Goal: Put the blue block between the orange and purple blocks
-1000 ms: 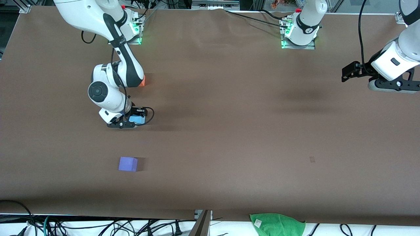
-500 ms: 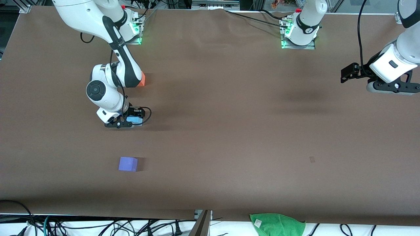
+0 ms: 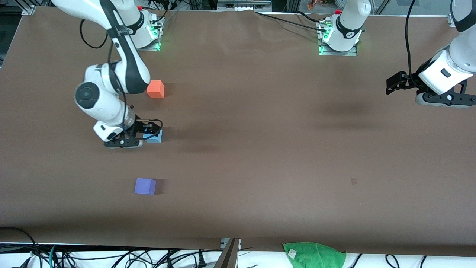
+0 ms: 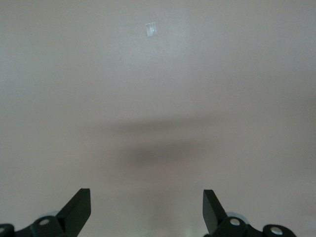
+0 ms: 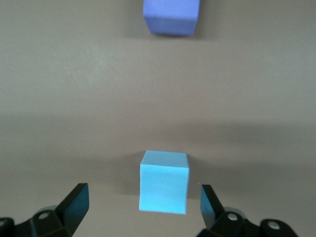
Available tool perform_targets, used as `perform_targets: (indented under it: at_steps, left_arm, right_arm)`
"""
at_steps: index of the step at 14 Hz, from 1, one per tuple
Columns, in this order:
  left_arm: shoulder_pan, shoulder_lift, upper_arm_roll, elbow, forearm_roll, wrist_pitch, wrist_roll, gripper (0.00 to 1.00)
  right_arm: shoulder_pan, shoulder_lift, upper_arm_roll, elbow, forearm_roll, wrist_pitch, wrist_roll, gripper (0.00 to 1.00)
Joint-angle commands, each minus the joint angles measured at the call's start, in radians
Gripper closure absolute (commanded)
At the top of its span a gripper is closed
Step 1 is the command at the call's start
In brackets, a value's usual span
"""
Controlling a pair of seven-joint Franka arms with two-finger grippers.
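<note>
The blue block [image 3: 154,136] sits on the brown table between the orange block [image 3: 155,89] and the purple block [image 3: 145,186]; the orange one is farther from the front camera, the purple one nearer. My right gripper [image 3: 134,137] is open, raised above the blue block and apart from it. In the right wrist view the blue block [image 5: 164,187] lies between the open fingertips [image 5: 76,201], touched by neither, with the purple block [image 5: 171,17] farther off. My left gripper [image 3: 394,82] is open and empty, waiting above the left arm's end of the table.
A green cloth [image 3: 314,255] lies off the table's front edge. A small pale patch [image 3: 353,181] marks the table toward the left arm's end; it also shows in the left wrist view [image 4: 151,29]. Cables run along the front edge.
My right gripper has let go of the blue block and drawn back toward the right arm's end of the table. The orange block, earlier half hidden by the arm, now shows fully.
</note>
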Motion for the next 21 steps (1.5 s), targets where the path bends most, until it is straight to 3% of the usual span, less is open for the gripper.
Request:
perform_targets:
  at_steps: [1, 5, 8, 9, 12, 21]
  left_arm:
    - [-0.002, 0.010, 0.000, 0.023, -0.008, -0.005, -0.003, 0.00]
    - [-0.002, 0.010, 0.000, 0.023, -0.008, -0.005, -0.003, 0.00]
    - [0.000, 0.010, 0.000, 0.023, -0.008, -0.005, -0.003, 0.00]
    - [0.000, 0.010, 0.000, 0.023, -0.008, -0.005, -0.002, 0.00]
    - [0.000, 0.010, -0.001, 0.023, -0.008, -0.005, -0.003, 0.00]
    - [-0.002, 0.010, -0.001, 0.023, -0.008, -0.005, -0.003, 0.00]
  right_arm:
    - [0.004, -0.049, -0.004, 0.132, -0.022, -0.224, 0.008, 0.00]
    - [0.002, -0.278, -0.065, 0.169, -0.025, -0.455, -0.001, 0.00]
    - [-0.027, -0.313, -0.091, 0.218, -0.031, -0.565, -0.050, 0.00]
    - [-0.082, -0.312, -0.065, 0.259, -0.045, -0.614, -0.052, 0.00]
    - [-0.272, -0.309, 0.114, 0.312, -0.088, -0.681, -0.116, 0.00]
    - [-0.289, -0.303, 0.120, 0.350, -0.137, -0.681, -0.181, 0.00]
